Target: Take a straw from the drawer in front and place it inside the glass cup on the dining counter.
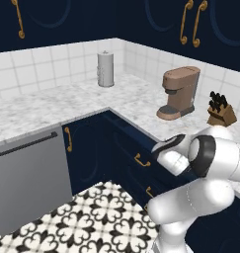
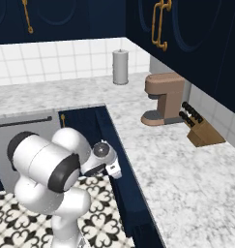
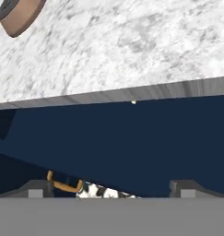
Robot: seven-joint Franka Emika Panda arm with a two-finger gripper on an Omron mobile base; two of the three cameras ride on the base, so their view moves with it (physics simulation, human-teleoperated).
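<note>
Worktop (image 1: 52, 106), marbled w/ white tiles behind, is wrapped round the corner; coffee machine (image 1: 180, 91), knife block (image 1: 221, 112) and paper roll (image 1: 105, 69) are kept well back on it, so the front edge is left free for work below. Grey dishwasher (image 1: 30, 180) is set under the left run.

Drawer (image 1: 134, 144) sits open just under the right run's edge. Arm is folded low and brought close to its navy front, prob. to reach in for the straw; the brass handle (image 3: 62, 185) is seen low and left of centre in the hand view, partly cut off.

Gripper (image 3: 112, 189) is held w/ fingers well apart, nothing between them.

Straw is judged to lie inside the open drawer, though this can't be confirmed. A tiny yellow speck at the worktop edge can't be made out.
</note>
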